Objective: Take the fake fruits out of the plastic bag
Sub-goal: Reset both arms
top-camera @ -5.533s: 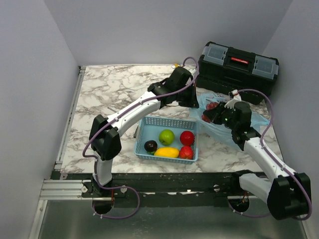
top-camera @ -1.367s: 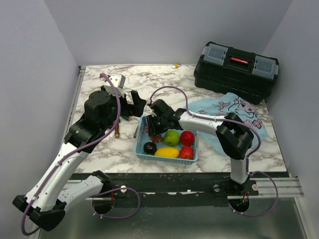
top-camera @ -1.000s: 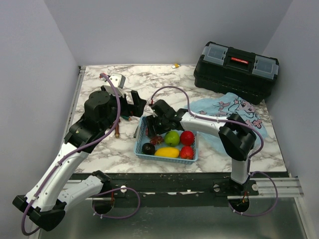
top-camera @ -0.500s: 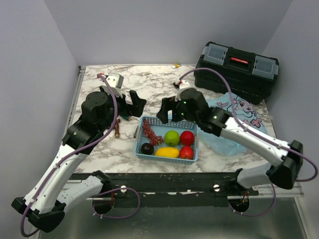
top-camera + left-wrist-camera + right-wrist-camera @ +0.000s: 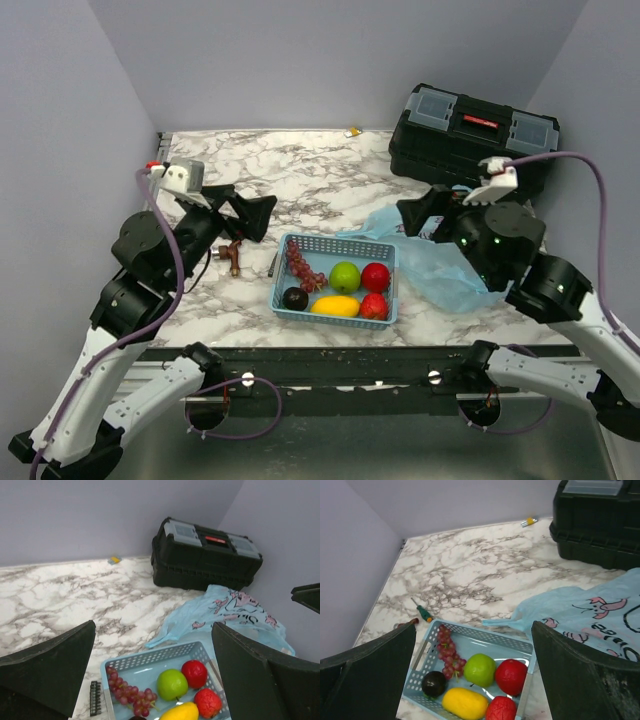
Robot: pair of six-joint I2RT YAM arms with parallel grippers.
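Observation:
The fake fruits lie in the light-blue latticed basket: a dark red grape bunch, a green apple, a red apple, a yellow oblong one and a red strawberry-like one. The plastic bag lies crumpled to the right of the basket, one handle reaching its far rim. My left gripper hangs open above the table left of the basket. My right gripper hangs open over the bag. Both wrist views look down on the basket between empty, spread fingers.
A dark plum shares the basket. A black toolbox stands at the back right. A small screwdriver, a copper fitting and a black bit strip lie left of the basket. Walls close the left, back and right.
My right gripper opened and left the grape bunch in the basket, then drew back right over the bag. My left arm pulled back to the left.

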